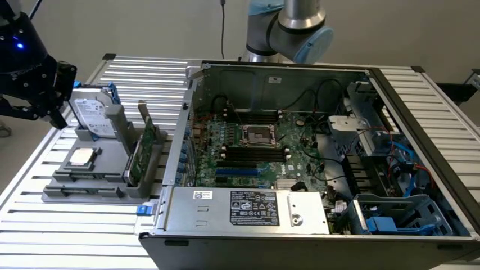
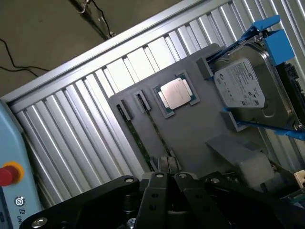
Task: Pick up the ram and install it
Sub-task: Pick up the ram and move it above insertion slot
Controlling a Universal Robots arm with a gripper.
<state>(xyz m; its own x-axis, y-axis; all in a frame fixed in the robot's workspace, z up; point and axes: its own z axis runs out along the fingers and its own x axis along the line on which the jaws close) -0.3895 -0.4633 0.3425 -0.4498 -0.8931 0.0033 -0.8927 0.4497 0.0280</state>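
Black jaws on your gripper (image 2: pixel 167 165) were pressed fully together with nothing between them, poised well above the grey tray (image 2: pixel 193 131). In the wrist view the tips sat over the near end of the ram (image 2: pixel 153 128), which was not yet gripped. It stood on edge in a narrow slot with a second stick (image 2: pixel 135 136) parallel beside it. You'd judge the slots were there to keep each stick upright and its top edge free for a pinch from above.

Beside the sticks lay the CPU (image 2: pixel 175 93) flat in its own recess, and beyond it the drive (image 2: pixel 245 90) stood upright in its blue caddy, each part kept apart from the others. In the exterior view the card (image 1: pixel 143 149) stood on the same tray nearest the case (image 1: pixel 277 84). That case lay open on its side, so the board (image 1: pixel 304 163) faced up and its memory slots (image 1: pixel 259 152) were reachable from above.
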